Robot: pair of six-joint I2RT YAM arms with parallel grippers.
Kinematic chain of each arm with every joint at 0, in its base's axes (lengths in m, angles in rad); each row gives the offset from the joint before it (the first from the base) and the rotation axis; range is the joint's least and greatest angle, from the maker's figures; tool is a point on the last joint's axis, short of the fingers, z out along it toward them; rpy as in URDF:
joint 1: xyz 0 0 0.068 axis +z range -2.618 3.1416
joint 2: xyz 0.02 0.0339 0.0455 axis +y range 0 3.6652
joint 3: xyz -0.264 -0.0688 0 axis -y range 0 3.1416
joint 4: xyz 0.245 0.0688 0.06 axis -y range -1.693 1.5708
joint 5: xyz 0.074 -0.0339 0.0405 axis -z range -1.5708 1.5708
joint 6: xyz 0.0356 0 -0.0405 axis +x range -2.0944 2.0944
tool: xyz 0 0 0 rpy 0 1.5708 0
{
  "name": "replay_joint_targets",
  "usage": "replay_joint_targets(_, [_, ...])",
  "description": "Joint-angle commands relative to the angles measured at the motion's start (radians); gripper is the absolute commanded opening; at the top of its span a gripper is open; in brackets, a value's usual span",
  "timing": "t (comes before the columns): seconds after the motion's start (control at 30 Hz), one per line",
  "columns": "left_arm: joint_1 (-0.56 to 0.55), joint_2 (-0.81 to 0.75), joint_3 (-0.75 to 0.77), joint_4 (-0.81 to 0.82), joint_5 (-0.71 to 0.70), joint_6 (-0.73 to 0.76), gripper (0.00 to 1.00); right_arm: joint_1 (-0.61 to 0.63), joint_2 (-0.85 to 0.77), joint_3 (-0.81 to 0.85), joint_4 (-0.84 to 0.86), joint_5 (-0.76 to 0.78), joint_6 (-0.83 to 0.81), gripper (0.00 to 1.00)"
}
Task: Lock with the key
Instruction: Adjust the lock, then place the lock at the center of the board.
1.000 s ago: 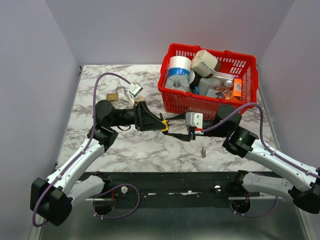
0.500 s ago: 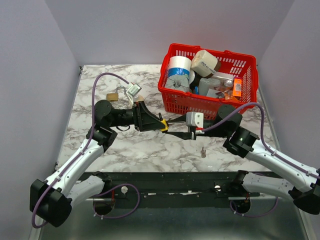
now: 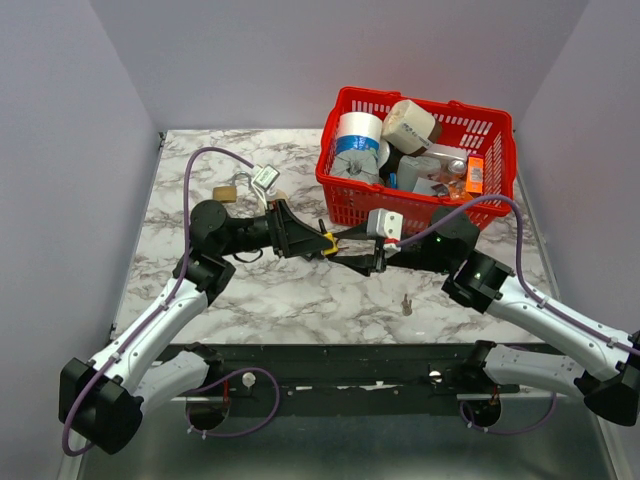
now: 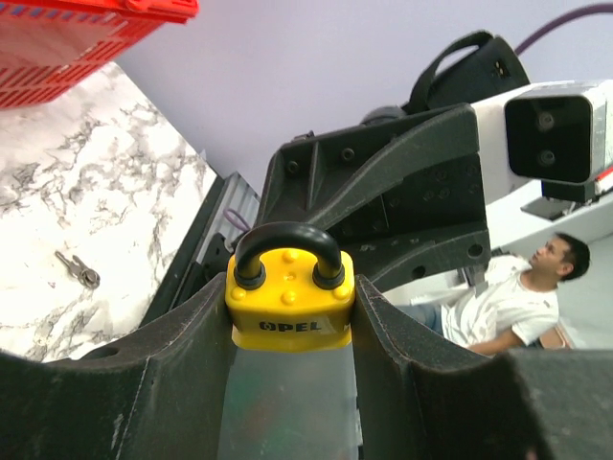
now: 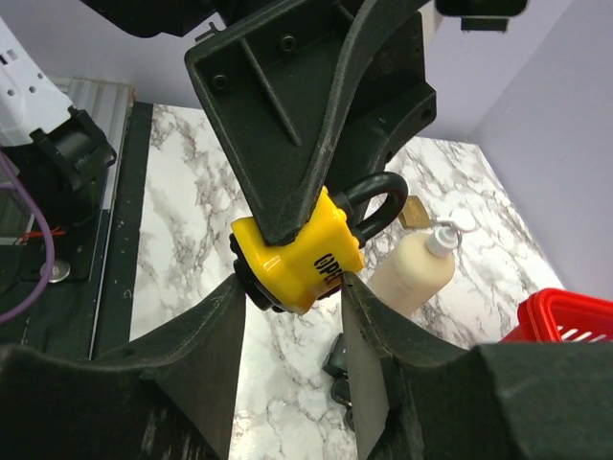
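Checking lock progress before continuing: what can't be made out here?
- Keyhole of the padlock: shown in no view; the left end effector clamps the body's sides.
- The right end effector: the right wrist view leaves unclear whether it grips or only flanks the padlock.
- The key: too small in the top view for detail.

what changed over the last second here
The right gripper closed a little at the yellow padlock, its fingers now on either side of it; a grip isn't clear. The left gripper kept holding the padlock, shifting only slightly. The key and the red basket stayed put.
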Motion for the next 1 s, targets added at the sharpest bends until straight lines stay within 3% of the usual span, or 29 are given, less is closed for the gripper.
replay_joint_targets(0.0, [-0.045,-0.015,-0.029,0.037,0.026,-0.031,0.0,0.005,0.019,0.024,0.142,0.128,0.027,0.45])
replay_joint_targets(0.13, [-0.045,-0.021,-0.033,0.029,0.025,-0.029,0.0,0.005,0.006,0.006,0.144,0.117,0.032,0.45])
replay_joint_targets(0.4, [-0.038,-0.025,0.006,-0.041,-0.001,0.054,0.0,0.007,-0.096,-0.032,-0.018,0.047,0.029,0.8])
replay_joint_targets(0.57, [-0.038,-0.027,0.011,-0.07,-0.021,0.081,0.0,0.005,-0.196,-0.085,-0.12,0.06,0.01,0.87])
replay_joint_targets(0.7, [-0.061,-0.034,0.031,-0.242,-0.098,0.182,0.0,0.007,-0.289,-0.103,-0.175,0.172,0.032,0.92])
replay_joint_targets(0.83, [-0.141,-0.024,0.034,-0.428,-0.301,0.291,0.0,0.005,-0.349,-0.092,-0.212,0.39,0.065,0.96])
replay_joint_targets(0.97, [-0.294,0.062,0.071,-0.567,-0.588,0.305,0.0,-0.047,-0.357,-0.075,-0.236,0.462,0.102,0.97])
